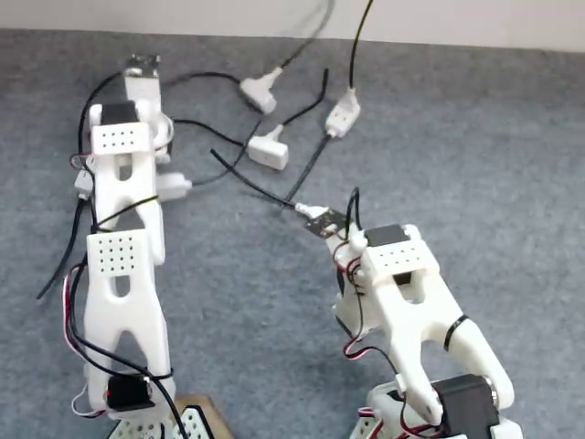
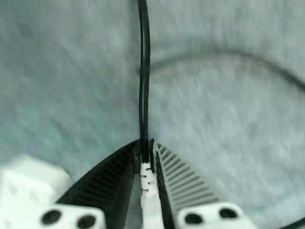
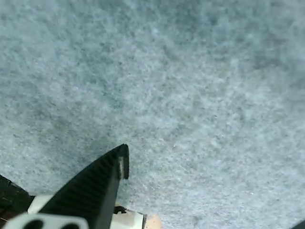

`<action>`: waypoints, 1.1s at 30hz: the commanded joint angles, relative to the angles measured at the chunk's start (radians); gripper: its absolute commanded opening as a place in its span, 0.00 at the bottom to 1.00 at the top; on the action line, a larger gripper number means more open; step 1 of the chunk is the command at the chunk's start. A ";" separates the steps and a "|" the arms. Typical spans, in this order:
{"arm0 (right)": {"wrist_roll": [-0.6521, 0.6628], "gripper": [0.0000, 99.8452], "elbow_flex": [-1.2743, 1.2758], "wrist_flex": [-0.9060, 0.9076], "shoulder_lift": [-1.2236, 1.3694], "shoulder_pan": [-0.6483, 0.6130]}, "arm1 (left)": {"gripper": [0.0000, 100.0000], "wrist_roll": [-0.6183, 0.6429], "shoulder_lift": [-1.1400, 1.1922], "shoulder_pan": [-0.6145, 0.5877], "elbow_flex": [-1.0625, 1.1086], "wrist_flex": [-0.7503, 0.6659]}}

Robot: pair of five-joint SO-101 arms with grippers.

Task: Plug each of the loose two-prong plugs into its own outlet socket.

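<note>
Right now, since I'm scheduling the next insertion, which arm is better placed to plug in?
Left. Its end effector is shut on a white plug, black cord running out ahead. The right end effector's one visible finger hangs over carpet, gripping nothing.

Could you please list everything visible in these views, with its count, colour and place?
Carpet: one, grey, under everything.
Loose connectors: six, white, corded; three at the far middle, two beside the left arm, one at the right arm's tip.
Cords: several, black, crossing the carpet.
Held plug: one, white, clamped in the left claw, black cord leading away.
Board corner: one, tan, near edge by an arm's base.
Arms: two, white, side by side.
Left claw: one, black fingers, shut on the plug.
Right claw: one, black finger, open above bare carpet.
</note>
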 commanded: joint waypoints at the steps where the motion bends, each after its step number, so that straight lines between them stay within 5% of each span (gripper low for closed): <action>1: 0.011 0.55 -0.013 0.013 -0.013 0.012 | 0.01 -0.081 -0.021 0.013 -0.148 -0.153; 14: 0.008 0.55 -0.016 -0.010 -0.013 0.010 | 0.02 -0.218 -0.024 0.074 -0.259 -0.549; 19: 0.006 0.55 -0.015 -0.018 -0.013 0.010 | 0.24 -0.123 -0.042 0.012 -0.257 -0.591; 26: 0.008 0.55 -0.015 -0.012 -0.013 0.010 | 0.25 -0.124 -0.102 -0.125 -0.251 -0.336; 33: 0.009 0.55 -0.010 -0.008 -0.013 0.008 | 0.25 -0.126 -0.252 -0.318 -0.246 0.281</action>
